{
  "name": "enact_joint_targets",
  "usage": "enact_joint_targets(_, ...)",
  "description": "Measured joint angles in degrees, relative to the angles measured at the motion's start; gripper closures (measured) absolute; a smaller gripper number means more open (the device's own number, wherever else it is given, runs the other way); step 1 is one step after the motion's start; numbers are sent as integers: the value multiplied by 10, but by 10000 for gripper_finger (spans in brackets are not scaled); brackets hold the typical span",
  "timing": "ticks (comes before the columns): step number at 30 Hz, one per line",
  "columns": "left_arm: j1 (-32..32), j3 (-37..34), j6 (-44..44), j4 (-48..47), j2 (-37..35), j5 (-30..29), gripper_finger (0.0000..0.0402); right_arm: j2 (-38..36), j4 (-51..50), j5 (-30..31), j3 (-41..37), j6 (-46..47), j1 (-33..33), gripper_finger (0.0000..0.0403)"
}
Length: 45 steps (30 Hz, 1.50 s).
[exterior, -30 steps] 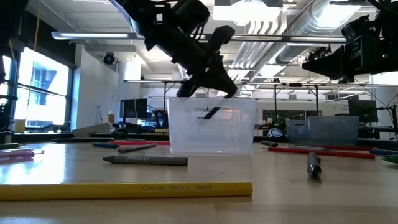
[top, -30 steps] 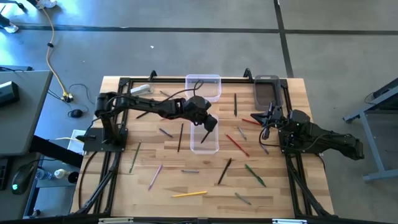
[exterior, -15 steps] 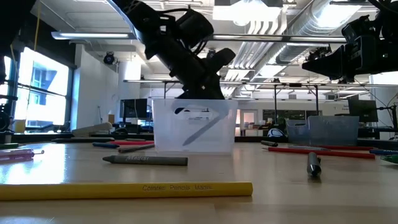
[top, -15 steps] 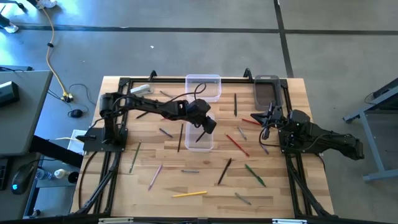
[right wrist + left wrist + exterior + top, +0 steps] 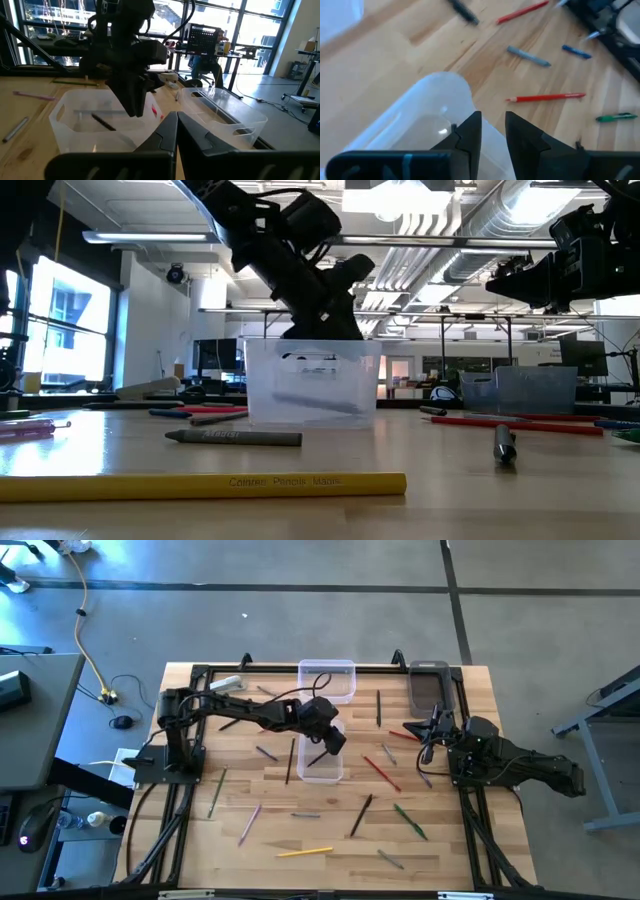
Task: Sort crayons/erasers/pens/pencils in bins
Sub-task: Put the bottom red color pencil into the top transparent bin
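Since the earlier frame, the dark pen (image 5: 310, 402) has dropped flat onto the floor of the clear bin (image 5: 322, 755) mid-counter (image 5: 250, 850). Left gripper (image 5: 335, 742) hangs over that bin, jaws parted, released. Right gripper (image 5: 428, 743) waits clenched near the grey bin (image 5: 429, 687). Second clear bin (image 5: 328, 678) sits at the far edge.

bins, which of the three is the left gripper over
The clear bin in the middle of the table, under the left gripper. The other clear bin and the dark grey bin sit along the far edge.
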Motion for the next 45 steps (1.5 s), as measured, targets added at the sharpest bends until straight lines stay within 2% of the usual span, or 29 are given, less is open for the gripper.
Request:
enact_joint_targets(13, -24, 1, 140, -6, -97, -84, 395, 0, 0, 0, 0, 0, 0, 402)
enact_joint_targets(17, -37, -8, 180, 11, -128, -100, 399, 0, 0, 0, 0, 0, 0, 402)
enact_joint_targets(30, -37, -257, 217, 284, -249, -67, 401, 0, 0, 0, 0, 0, 0, 402)
enact_joint_targets(33, -37, -311, 242, 372, -268, -61, 401, 0, 0, 0, 0, 0, 0, 402)
enact_joint_targets(38, -27, -392, 265, 543, -273, -12, 401, 0, 0, 0, 0, 0, 0, 402)
enact_joint_targets(41, -21, -429, 273, 586, -273, -4, 402, 0, 0, 0, 0, 0, 0, 402)
enact_joint_targets(45, -20, -468, 284, 614, -273, -27, 402, 0, 0, 0, 0, 0, 0, 402)
